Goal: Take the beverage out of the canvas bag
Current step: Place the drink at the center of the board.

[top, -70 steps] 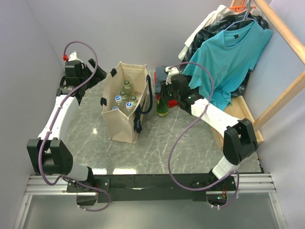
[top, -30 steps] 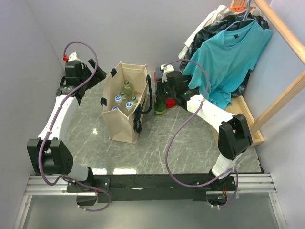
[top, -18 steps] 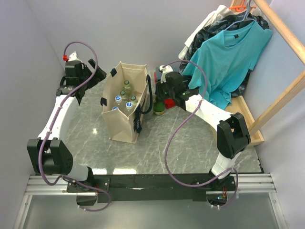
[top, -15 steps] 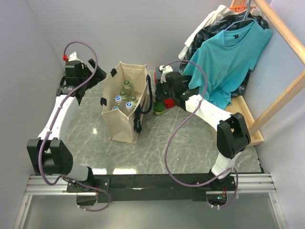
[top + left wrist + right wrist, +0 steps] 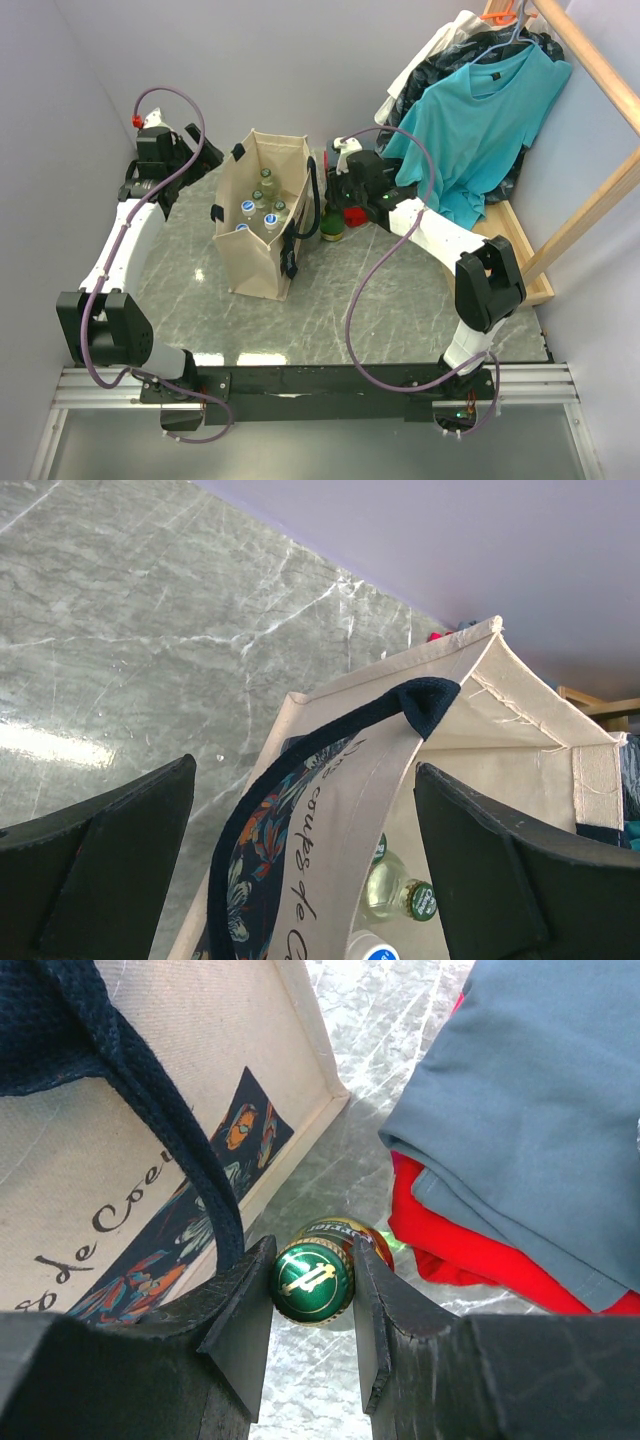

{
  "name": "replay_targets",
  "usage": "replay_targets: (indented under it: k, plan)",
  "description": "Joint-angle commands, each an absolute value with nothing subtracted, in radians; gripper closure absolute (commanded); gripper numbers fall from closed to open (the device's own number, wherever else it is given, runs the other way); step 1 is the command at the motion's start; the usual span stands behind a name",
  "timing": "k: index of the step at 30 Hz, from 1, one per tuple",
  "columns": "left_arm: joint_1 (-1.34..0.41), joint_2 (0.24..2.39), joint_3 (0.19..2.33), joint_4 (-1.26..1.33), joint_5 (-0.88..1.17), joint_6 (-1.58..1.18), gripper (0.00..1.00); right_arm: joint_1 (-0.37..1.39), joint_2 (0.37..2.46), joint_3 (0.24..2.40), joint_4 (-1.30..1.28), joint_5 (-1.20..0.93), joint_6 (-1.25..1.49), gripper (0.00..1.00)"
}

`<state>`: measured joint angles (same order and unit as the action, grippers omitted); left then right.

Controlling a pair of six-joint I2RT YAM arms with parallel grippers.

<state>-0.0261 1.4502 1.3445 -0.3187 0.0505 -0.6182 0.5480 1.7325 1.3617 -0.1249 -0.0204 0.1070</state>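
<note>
The beige canvas bag stands open at mid-table, with several bottles upright inside. Just right of it is a green beverage bottle. My right gripper is shut on its neck, just under the green cap, beside the bag's printed wall and black strap. Whether the bottle's base touches the table I cannot tell. My left gripper is open, at the bag's far left corner above its black handle. A green-capped bottle shows below it.
Folded grey clothes over red ones lie close to the right of the held bottle. A teal T-shirt hangs from a wooden rack at the right. Walls stand close at the left and back.
My right gripper and the green bottle have shifted slightly left, closer to the bag's side. The left arm and the bag have not moved.
</note>
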Motion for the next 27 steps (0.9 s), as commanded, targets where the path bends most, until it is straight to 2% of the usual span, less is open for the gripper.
replay_targets:
  k: [1, 2, 5, 6, 13, 14, 15, 18, 20, 27]
  plan:
    - [-0.029, 1.434, 1.353, -0.295, 0.054, -0.623, 0.04, 0.564, 1.721, 1.434, -0.057, -0.031, 0.118, 0.85]
    - [-0.029, 1.434, 1.351, -0.291, 0.054, -0.621, 0.04, 0.566, 1.723, 1.436, -0.061, -0.031, 0.117, 0.79]
    - [-0.029, 1.43, 1.347, -0.291, 0.052, -0.623, 0.04, 0.569, 1.723, 1.434, -0.064, -0.023, 0.113, 0.75]
    - [-0.031, 1.428, 1.345, -0.29, 0.051, -0.624, 0.04, 0.569, 1.724, 1.433, -0.063, -0.031, 0.112, 0.64]
    - [-0.029, 1.433, 1.347, -0.29, 0.054, -0.624, 0.04, 0.574, 1.721, 1.43, -0.063, -0.009, 0.109, 0.57]
    - [-0.031, 1.431, 1.347, -0.29, 0.055, -0.624, 0.04, 0.575, 1.723, 1.433, -0.066, -0.003, 0.109, 0.55]
    - [-0.029, 1.431, 1.347, -0.29, 0.057, -0.623, 0.04, 0.577, 1.723, 1.431, -0.066, -0.002, 0.109, 0.46]
    - [-0.029, 1.428, 1.344, -0.288, 0.055, -0.624, 0.04, 0.578, 1.724, 1.433, -0.071, -0.002, 0.109, 0.45]
    - [-0.031, 1.428, 1.344, -0.288, 0.057, -0.626, 0.04, 0.581, 1.724, 1.431, -0.075, 0.026, 0.107, 0.34]
    - [-0.031, 1.427, 1.345, -0.291, 0.048, -0.621, 0.04, 0.587, 1.704, 1.431, -0.081, 0.07, 0.101, 0.33]
